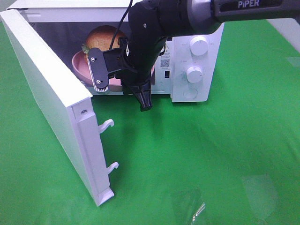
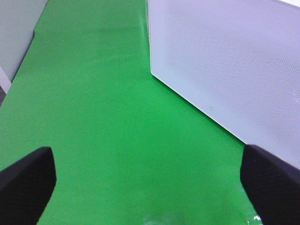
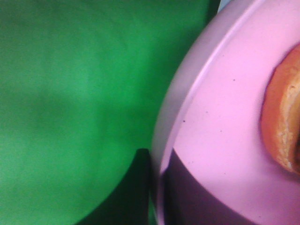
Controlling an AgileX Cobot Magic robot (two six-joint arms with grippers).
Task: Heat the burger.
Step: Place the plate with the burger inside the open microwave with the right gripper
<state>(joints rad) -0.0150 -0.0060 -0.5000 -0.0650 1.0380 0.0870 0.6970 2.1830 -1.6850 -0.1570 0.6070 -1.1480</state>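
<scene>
Burger (image 1: 104, 35) looks loaded in microwave (image 1: 197, 91), right gripper (image 1: 144, 104) closed on pink bowl's rim (left gripper (image 2: 147, 187) spread wide, empty); next: finish setting bowl inside and let go.

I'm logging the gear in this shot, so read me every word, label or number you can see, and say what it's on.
"PiPER": on the arm, top of the high view.
Sticker on the microwave front panel: a code and small print, too small to read.
Marks around the knobs: too faint to read.
Wrist views: no text.
</scene>
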